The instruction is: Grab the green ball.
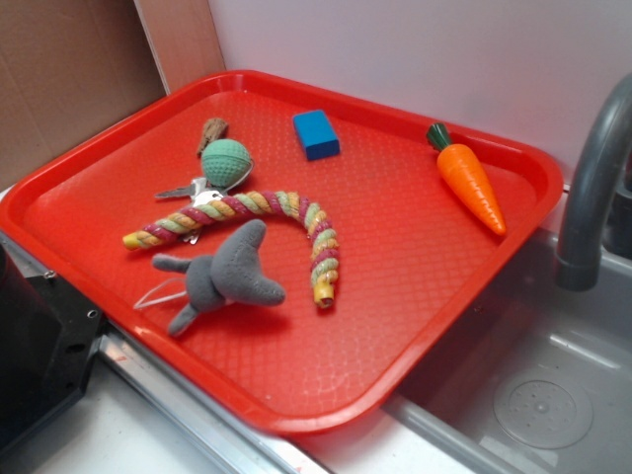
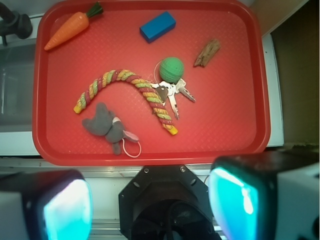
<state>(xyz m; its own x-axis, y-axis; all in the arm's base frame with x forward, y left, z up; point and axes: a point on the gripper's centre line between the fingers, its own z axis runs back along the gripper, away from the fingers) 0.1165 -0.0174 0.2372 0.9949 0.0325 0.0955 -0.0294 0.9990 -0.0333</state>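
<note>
- My gripper [image 2: 150,200] hangs high above the near edge of the red tray [image 2: 230,135], its two fingers [image 2: 65,207] spread wide apart with nothing between them.
- The green ball [image 2: 172,69] sits on the tray, untouched, well away from my fingertips.
- In the exterior view the ball [image 1: 226,163] rests just beside a bunch of keys [image 1: 197,194], which lie against it and against the end of the striped rope toy [image 1: 267,212].
- A small brown bark-like piece [image 2: 207,52] lies near the ball on the other side, and the blue block [image 2: 157,26] is farther off toward the back of the tray.
- The grey stuffed mouse [image 2: 106,125] and the carrot [image 2: 70,29] are well apart from the ball and not in my way.
- As I judge it, nothing of the grab is done yet: I have the whole approach left, then lowering over the ball, closing on it and lifting.
- The keys touching the ball look like the main nuisance; I should come down so my fingers straddle the ball without catching the key ring.
</note>
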